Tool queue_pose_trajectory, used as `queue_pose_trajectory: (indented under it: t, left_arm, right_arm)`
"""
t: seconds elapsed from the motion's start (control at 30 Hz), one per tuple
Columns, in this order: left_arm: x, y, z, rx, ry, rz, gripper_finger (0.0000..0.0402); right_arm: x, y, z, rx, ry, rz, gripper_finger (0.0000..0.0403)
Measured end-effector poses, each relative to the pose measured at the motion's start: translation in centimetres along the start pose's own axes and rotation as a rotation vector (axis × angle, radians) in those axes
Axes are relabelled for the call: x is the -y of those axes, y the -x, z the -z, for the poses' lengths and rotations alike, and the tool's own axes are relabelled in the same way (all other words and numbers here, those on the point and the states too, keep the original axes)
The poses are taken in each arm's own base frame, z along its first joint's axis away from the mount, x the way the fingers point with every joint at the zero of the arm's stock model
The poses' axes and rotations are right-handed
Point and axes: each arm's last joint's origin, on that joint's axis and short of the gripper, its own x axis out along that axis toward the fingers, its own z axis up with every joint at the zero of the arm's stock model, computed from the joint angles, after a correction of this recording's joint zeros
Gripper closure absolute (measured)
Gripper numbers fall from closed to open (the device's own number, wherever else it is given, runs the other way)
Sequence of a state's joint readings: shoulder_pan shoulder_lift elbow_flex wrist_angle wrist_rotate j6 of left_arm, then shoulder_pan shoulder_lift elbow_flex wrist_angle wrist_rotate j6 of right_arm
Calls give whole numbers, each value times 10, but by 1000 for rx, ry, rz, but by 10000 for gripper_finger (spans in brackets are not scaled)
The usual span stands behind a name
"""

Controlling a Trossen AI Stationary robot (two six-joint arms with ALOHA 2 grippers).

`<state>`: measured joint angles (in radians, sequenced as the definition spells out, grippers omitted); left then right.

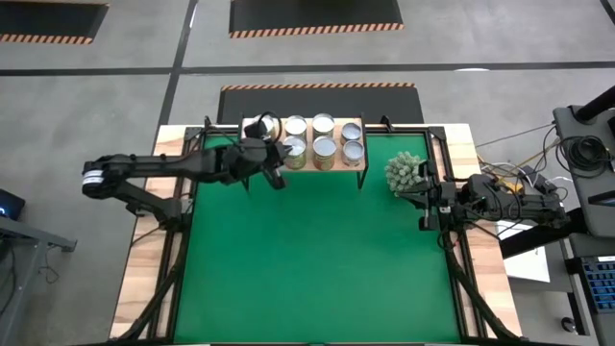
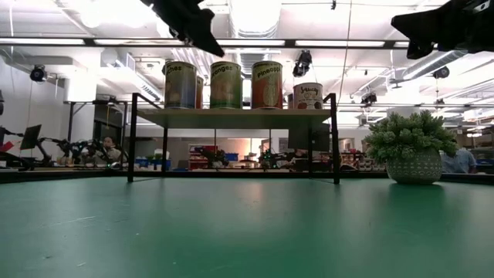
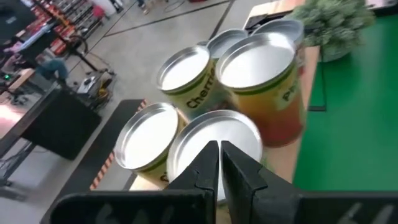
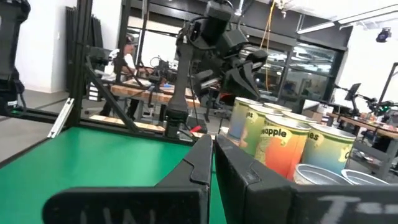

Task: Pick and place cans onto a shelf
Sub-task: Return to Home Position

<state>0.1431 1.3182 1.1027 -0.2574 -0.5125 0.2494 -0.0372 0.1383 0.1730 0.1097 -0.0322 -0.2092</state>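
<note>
In front of the shelf (image 2: 231, 117), a low light-wood plank on thin black metal legs, the flat green mat (image 1: 317, 259) carries no can, which suggests the placing is done. Off the shelf's right end and a little in front of it, the right gripper (image 4: 211, 149), a dark two-finger claw, hangs high over the mat's edge; its jaws are pressed together on nothing; I judge it is parked there to leave the shelf to the other arm. Between it and the shelf's right end stands a spiky pale-green ball-shaped plant (image 2: 409, 139) in a pale patterned pot, no part of the job.

Over the shelf's left end, above the tin tops, the left gripper (image 3: 219, 149), likewise dark and two-fingered, points along the shelf; its jaws are closed, and they grip nothing; that height probably lets the arm draw off homeward without clipping a lid.

On the shelf's top stand the cans (image 1: 325, 147), small cylindrical tins with shiny silver tops and red, green and yellow labels, upright in two close rows; seven tops show from above; the low view shows another at the left front corner; such tight packing is what fits them all on the plank.

Behind the shelf, well apart, a person in a blue top (image 2: 461, 160) is in the room, clear of both arms.
</note>
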Motion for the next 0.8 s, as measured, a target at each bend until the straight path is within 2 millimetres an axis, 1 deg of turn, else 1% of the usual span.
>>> queue_pose_trajectory:
  t: [0.17,0.3,0.53,0.8]
  left_arm:
    - [0,-7,-4,5,-2,41,402]
    - [1,-11,-8,-1,-3,41,402]
    - [2,-22,-3,-39,-6,35,402]
    - [4,-25,-2,-43,4,34,402]
  right_arm:
    - [0,0,0,0,-9,0,394]
    - [0,0,0,0,-12,1,394]
    - [0,0,0,0,-15,2,394]
    - [0,0,0,0,-15,2,394]
